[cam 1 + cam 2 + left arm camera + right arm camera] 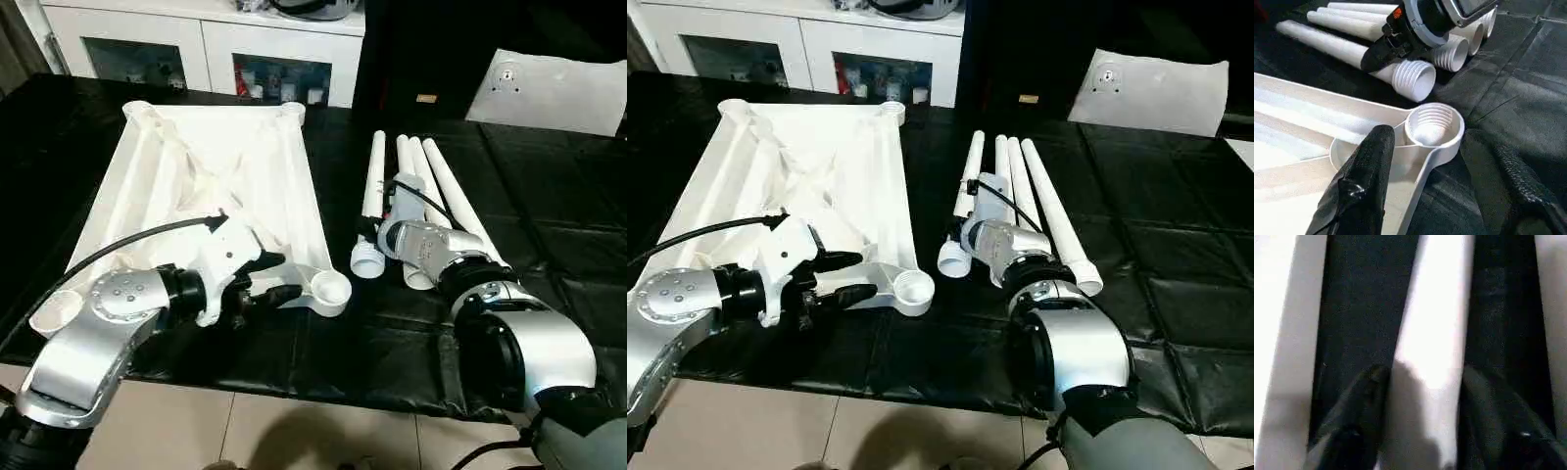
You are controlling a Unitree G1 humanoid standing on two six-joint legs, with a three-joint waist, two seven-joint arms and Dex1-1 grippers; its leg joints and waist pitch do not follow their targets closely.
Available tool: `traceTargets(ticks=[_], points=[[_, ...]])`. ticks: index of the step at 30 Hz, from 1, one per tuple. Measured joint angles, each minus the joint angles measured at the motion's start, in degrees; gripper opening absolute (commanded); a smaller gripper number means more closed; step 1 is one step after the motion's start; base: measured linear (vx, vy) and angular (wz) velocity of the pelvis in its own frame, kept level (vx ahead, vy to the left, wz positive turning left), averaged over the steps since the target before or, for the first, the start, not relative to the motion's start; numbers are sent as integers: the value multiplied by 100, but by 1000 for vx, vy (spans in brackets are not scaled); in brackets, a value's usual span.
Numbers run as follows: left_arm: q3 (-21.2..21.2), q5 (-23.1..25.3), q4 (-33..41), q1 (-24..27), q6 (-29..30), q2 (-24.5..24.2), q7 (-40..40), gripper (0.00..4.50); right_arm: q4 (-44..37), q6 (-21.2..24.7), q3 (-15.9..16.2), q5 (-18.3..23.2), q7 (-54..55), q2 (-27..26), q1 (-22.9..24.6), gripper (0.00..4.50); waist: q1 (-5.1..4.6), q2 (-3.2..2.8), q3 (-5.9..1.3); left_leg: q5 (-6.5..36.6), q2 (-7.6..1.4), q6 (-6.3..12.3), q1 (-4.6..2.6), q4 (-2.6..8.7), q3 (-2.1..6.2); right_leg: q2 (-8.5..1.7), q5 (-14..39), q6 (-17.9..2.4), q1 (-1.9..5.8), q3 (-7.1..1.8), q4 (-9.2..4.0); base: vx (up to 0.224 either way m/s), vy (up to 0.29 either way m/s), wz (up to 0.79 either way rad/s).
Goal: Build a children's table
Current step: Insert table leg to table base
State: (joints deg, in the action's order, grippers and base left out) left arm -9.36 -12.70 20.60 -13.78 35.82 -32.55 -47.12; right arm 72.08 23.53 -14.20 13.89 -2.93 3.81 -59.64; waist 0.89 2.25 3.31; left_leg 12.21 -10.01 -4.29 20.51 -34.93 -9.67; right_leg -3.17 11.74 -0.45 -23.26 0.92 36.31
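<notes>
The children's table top [196, 166] lies upside down on the black mat, ribs up. Its four white legs [375, 166] lie side by side to its right, threaded ends toward me. My left gripper [279, 277] is open at the near right corner. One finger [1366, 186] rests inside the rim beside the threaded corner socket [1432, 128]. The other finger [1528, 186] stands outside, apart from the edge. My right gripper [400, 196] is down on the legs. Its fingers [1366, 396] press both sides of the leftmost leg [1435, 308].
The black mat [549, 225] covers the work surface, and its front edge [294, 387] meets the beige floor. A white cabinet [206, 44] stands behind the table top. A white sheet [549, 88] lies at the back right.
</notes>
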Motion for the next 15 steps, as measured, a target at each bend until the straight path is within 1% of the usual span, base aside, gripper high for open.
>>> traceTargets(ticks=[1, 2, 4, 10, 13, 15], points=[[-9, 1, -31, -4, -8, 0, 0, 252, 0, -3, -5, 2, 0, 0, 0, 221, -1, -1, 0, 0, 0, 0, 0, 0, 0, 0, 0, 0, 0, 0, 1, 0, 0, 0], [-11, 4, -69, -4, -11, -1, 0, 252, 0, -6, -28, 8, 11, 0, 0, 202, 0, -2, 1, 0, 0, 0, 0, -1, 0, 0, -1, -1, 0, 1, 2, 0, 0, 0], [-13, 5, -78, -9, -11, 0, 1, 252, 0, -13, -60, 16, 18, 0, 0, 193, 1, -3, 1, -1, -1, -1, -1, -1, 1, 0, -1, -1, 0, 1, 4, 0, 0, 0], [-13, 4, -78, -41, -45, 1, 11, 252, 1, -86, -105, 3, 10, 0, 7, 183, 1, -9, 4, -1, -2, -1, -1, -7, 2, 0, -1, -2, 0, 1, 9, 0, 0, 0], [-13, 4, -95, -73, -101, 60, 59, 252, -9, -386, -103, -13, -41, 0, 72, 183, 10, -28, 12, -1, -2, -1, 0, -8, 1, 0, -1, -2, 0, 1, 10, 0, 0, 0], [-11, 13, -142, -106, -184, 144, 137, 252, -77, -626, -93, -59, -71, 0, 129, 183, 18, -52, 26, -1, -2, -1, 1, -11, 1, 0, -2, -3, 0, 1, 11, 0, 0, 0]])
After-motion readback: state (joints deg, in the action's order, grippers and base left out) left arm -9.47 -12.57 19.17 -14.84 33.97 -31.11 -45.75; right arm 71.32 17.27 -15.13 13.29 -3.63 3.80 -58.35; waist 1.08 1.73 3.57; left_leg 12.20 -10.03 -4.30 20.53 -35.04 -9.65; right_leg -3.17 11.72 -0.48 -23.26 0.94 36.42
